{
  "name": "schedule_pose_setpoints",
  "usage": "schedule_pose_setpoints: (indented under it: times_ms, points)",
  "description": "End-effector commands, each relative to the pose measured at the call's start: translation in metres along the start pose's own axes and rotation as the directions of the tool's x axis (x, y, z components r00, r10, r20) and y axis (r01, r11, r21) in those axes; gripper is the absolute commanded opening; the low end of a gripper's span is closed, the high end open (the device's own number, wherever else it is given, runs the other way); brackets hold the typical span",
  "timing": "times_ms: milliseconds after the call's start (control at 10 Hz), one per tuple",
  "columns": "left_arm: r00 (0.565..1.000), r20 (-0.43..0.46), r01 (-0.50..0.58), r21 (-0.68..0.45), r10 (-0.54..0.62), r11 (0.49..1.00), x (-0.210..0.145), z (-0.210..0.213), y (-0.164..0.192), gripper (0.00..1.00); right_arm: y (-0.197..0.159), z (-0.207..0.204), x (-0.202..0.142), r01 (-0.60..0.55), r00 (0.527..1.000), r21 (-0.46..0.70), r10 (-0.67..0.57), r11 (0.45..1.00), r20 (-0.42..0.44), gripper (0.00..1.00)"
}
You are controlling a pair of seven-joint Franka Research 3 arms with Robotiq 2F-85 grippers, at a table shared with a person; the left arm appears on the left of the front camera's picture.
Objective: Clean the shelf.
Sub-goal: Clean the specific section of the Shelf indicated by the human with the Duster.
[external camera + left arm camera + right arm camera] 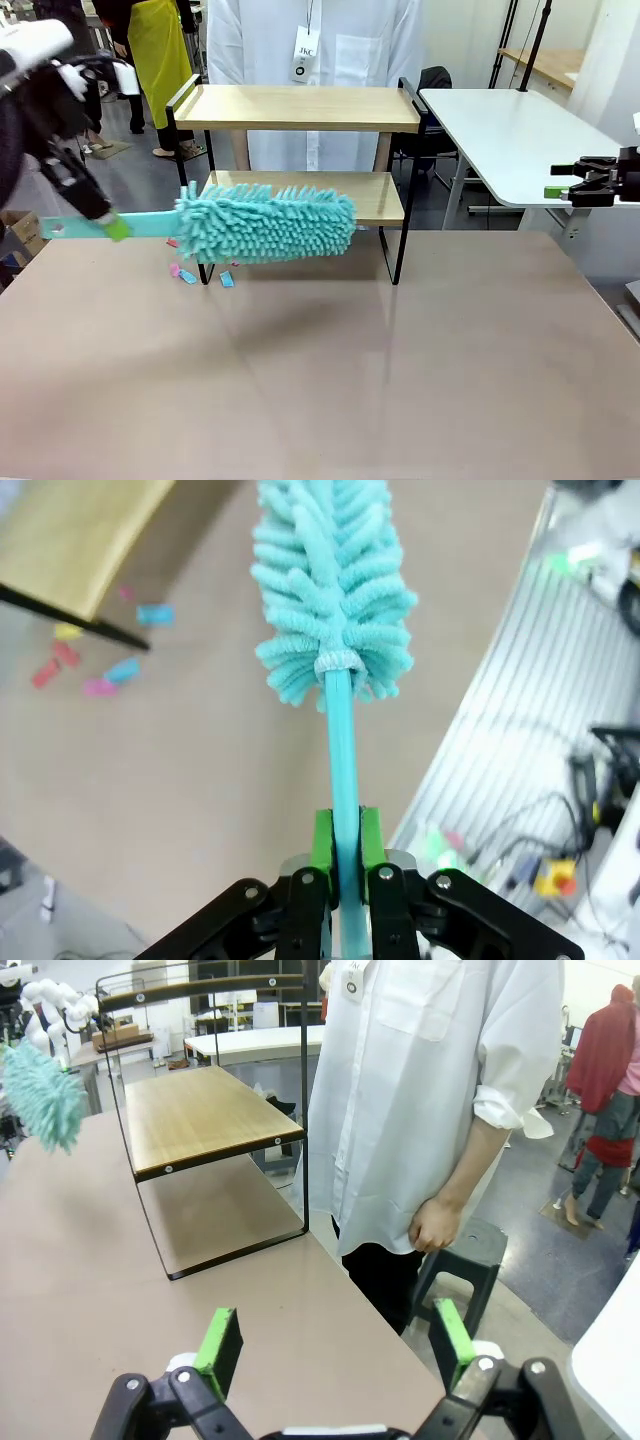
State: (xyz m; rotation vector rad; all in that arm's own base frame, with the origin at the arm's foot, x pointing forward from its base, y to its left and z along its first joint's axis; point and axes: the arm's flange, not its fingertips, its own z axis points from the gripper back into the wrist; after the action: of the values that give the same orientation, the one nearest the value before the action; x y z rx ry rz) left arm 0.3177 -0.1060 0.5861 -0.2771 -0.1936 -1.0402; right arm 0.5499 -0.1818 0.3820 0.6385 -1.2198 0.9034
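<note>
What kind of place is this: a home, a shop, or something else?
Probably a robotics lab: the left gripper holds a duster by the shelf on a work table, a person in a white shirt wears a badge, and cables lie by a yellow stop button.

Looks like a robotics lab or test space to me, definitely not a home. A person (pixel 360 60) in a white coat with a badge (pixel 305 55) stands at the far side of the tabletop (pixel 320 380). There's another white table (pixel 500 130) beside it, black stands (pixel 535 45) behind, and loose cables (pixel 540 815) on the floor. The yellow box (pixel 553 878) might be an emergency stop, but it's blurry. Mannequins stand farther off.
</note>
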Motion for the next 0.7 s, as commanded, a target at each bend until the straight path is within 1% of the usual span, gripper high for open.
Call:
schedule_pose_setpoints:
  times_ms: [0,100,200,300,400,500,600]
  points:
    - [0.982,-0.128,0.134,-0.023,-0.136,0.991,-0.004,0.015,0.003,0.13,0.000,0.000,0.004,0.000,1.000,-0.001,0.000,1.000,-0.009,1.00]
    - [0.975,-0.172,0.138,-0.038,-0.143,0.990,-0.012,0.017,0.004,0.13,0.000,0.000,0.004,0.000,1.000,-0.001,0.000,1.000,-0.009,1.00]
    - [0.960,-0.215,0.170,-0.059,-0.179,0.984,-0.017,0.014,0.004,0.13,0.000,0.000,0.004,0.000,1.000,-0.001,0.000,1.000,-0.009,1.00]
    - [0.940,-0.275,0.195,-0.053,-0.202,0.979,-0.019,0.011,0.007,0.13,0.000,0.000,0.004,0.000,1.000,-0.001,0.000,1.000,-0.009,1.00]
    - [0.921,-0.314,0.230,-0.047,-0.233,0.972,-0.021,0.009,0.008,0.13,0.000,0.000,0.004,0.000,1.000,-0.001,0.000,1.000,-0.009,1.00]
    - [0.911,-0.316,0.271,-0.032,-0.266,0.962,-0.019,0.010,0.010,0.13,0.000,0.000,0.004,0.000,1.000,-0.001,0.000,1.000,-0.009,1.00]
    - [0.896,-0.337,0.300,-0.022,-0.289,0.954,-0.018,0.006,0.010,0.13,0.000,0.000,0.004,0.000,1.000,-0.001,0.000,1.000,-0.009,1.00]
